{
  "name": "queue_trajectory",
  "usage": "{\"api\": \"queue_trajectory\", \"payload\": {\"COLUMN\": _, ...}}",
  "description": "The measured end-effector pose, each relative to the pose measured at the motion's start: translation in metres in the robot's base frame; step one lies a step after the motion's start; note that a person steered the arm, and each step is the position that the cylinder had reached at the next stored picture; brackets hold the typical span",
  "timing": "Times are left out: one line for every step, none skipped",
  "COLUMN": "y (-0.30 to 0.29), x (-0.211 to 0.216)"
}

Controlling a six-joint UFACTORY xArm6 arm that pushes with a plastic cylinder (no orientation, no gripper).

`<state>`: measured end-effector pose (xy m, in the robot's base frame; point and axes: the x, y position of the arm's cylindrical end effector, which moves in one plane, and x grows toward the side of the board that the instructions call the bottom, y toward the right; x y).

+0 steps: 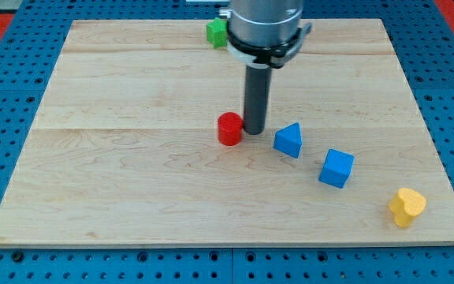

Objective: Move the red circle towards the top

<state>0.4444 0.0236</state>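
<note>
The red circle [229,128] is a short red cylinder lying near the middle of the wooden board [132,158]. My tip [254,128] is the lower end of the dark rod and stands right beside the red circle, on its right side, touching it or nearly so. The rod rises from there to the arm's grey housing at the view's top.
A blue triangular block [288,140] lies just right of my tip. A blue cube [336,168] lies further right and lower. A yellow heart-like block [407,207] is near the bottom right corner. A green block [217,32] sits at the top edge, partly hidden by the arm.
</note>
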Motion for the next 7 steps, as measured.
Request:
{"api": "queue_trajectory", "payload": {"y": -0.028, "x": 0.012}}
{"api": "queue_trajectory", "payload": {"y": -0.04, "x": 0.037}}
{"api": "queue_trajectory", "payload": {"y": -0.064, "x": 0.041}}
{"api": "queue_trajectory", "payload": {"y": -0.091, "x": 0.042}}
{"api": "queue_trajectory", "payload": {"y": -0.124, "x": 0.021}}
{"api": "queue_trajectory", "payload": {"y": -0.138, "x": -0.015}}
{"api": "queue_trajectory", "payload": {"y": -0.171, "x": -0.054}}
